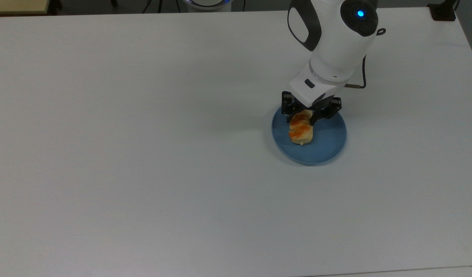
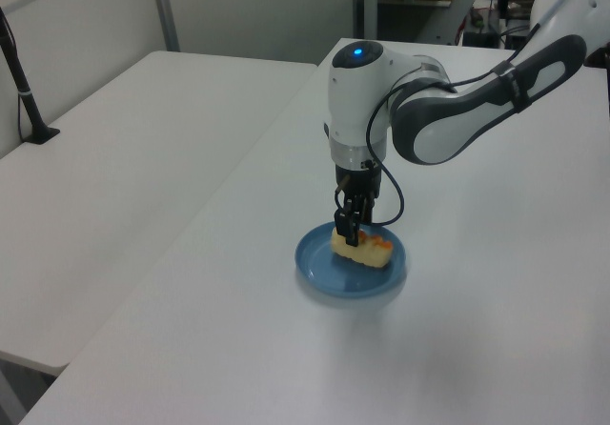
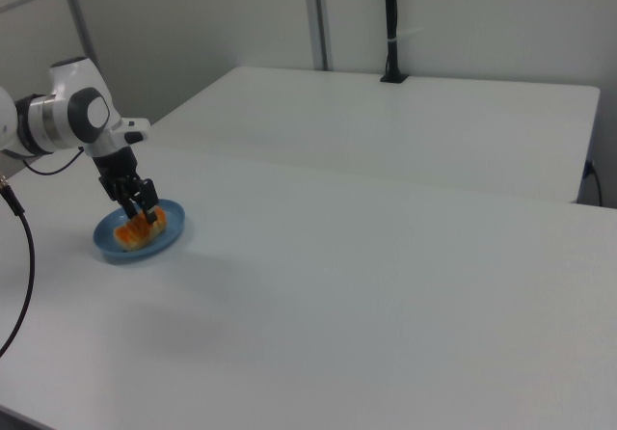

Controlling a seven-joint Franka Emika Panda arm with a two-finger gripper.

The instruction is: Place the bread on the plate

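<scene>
The pale-yellow bread (image 1: 301, 132) with orange-browned lumps lies lengthwise on the round blue plate (image 1: 328, 148), at the right of the top view. My gripper (image 1: 303, 115) comes straight down from the white arm and is open at the bread's far end. In the left view the gripper (image 2: 348, 227) is open at the left end of the bread (image 2: 367, 251), whose underside meets the plate (image 2: 334, 277). The right view has the gripper (image 3: 143, 208), the bread (image 3: 135, 229) and the plate (image 3: 172, 235) at the far left.
The plate sits on a wide white table (image 1: 143, 154). A black cable (image 1: 363, 77) loops from the arm's wrist. A black post base (image 1: 443, 11) stands at the table's far right corner. A second white table (image 2: 124, 158) adjoins, with a black pole (image 2: 24, 91) on it.
</scene>
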